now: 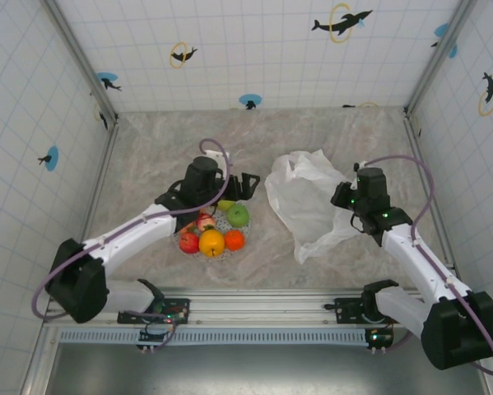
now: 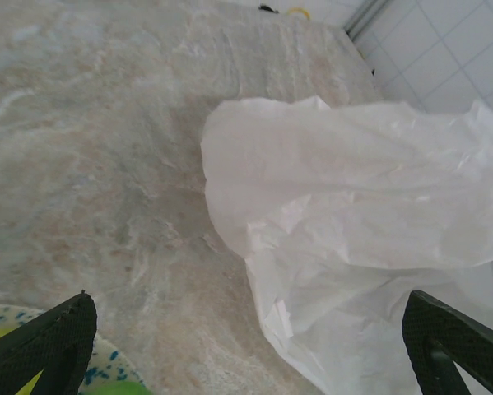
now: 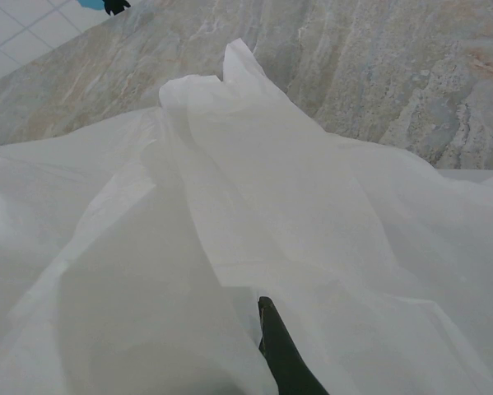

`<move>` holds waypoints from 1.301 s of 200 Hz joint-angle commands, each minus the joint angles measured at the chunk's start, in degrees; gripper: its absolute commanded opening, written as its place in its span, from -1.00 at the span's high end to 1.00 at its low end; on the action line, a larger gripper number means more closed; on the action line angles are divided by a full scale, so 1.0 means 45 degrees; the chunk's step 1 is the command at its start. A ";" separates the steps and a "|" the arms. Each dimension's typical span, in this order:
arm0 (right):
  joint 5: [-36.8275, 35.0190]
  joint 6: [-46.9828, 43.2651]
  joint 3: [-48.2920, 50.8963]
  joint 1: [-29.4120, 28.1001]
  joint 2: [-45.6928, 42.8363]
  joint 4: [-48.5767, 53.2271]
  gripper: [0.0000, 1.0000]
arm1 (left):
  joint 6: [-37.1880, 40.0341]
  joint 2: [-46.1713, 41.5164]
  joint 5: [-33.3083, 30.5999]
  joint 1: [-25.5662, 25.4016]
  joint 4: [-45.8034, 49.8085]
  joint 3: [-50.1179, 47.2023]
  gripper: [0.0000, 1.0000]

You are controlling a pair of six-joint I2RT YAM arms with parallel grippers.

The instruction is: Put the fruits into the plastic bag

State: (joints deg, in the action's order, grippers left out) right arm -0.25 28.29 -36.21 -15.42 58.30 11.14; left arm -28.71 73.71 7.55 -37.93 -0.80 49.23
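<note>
Fruits [image 1: 211, 232] sit piled on a speckled plate [image 1: 183, 247] near the table's front, left of centre: red apples, a green apple [image 1: 239, 216], a big orange [image 1: 211, 243] and a smaller one. The plastic bag [image 1: 312, 202] lies crumpled at 3 o'clock from the plate, apart from it, no fruit visible in it.

The left arm reaches from its base toward 2 o'clock, elbow low. The left gripper [image 1: 244, 186] hovers over the far edge of the pile, pointing at 3 o'clock toward the bag. In the left wrist view its fingers [image 2: 53, 341] stand wide apart with nothing between them, the bag [image 2: 361, 230] just ahead and a strip of plate at 7 o'clock.

The right arm reaches toward 11 o'clock, and the right gripper [image 1: 345, 197] is at the bag's 3 o'clock edge, touching plastic. In the right wrist view one dark finger [image 3: 283, 354] pokes up with the bag [image 3: 230, 247] draped around it; whether it pinches the plastic, cannot tell.

Marbled beige table [image 1: 147, 164]. White tiled walls [image 1: 262, 49] with dolphin stickers [image 1: 342, 23] stand on three sides.
</note>
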 commanded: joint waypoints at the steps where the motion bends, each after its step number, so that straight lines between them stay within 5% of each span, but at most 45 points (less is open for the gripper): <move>1: 0.0073 0.0021 0.0047 -0.0106 0.0100 -0.0310 1.00 | 0.0103 -0.1094 -0.1032 0.0383 0.1449 -0.0259 -0.94; 97: 0.0700 -0.0018 0.0153 -0.0383 0.1220 -0.1443 1.00 | 0.0593 -0.2782 -0.2202 0.2858 0.7303 -0.1037 -0.92; 125: 0.0840 0.0060 0.0262 -0.0526 0.1494 -0.1742 1.00 | 0.1287 -0.2189 -0.1717 0.4066 0.7185 -0.0977 -0.92; 260: 0.1125 -0.0032 0.0760 -0.0618 0.1261 -0.2294 1.00 | 0.3631 0.2630 -0.2342 0.4038 0.6146 0.0644 -0.93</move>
State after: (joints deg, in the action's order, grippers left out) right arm 4.40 28.25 -33.67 -18.04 64.95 2.66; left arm -15.07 83.61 -1.26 -19.81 27.83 50.02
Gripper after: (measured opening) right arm 0.044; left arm 0.965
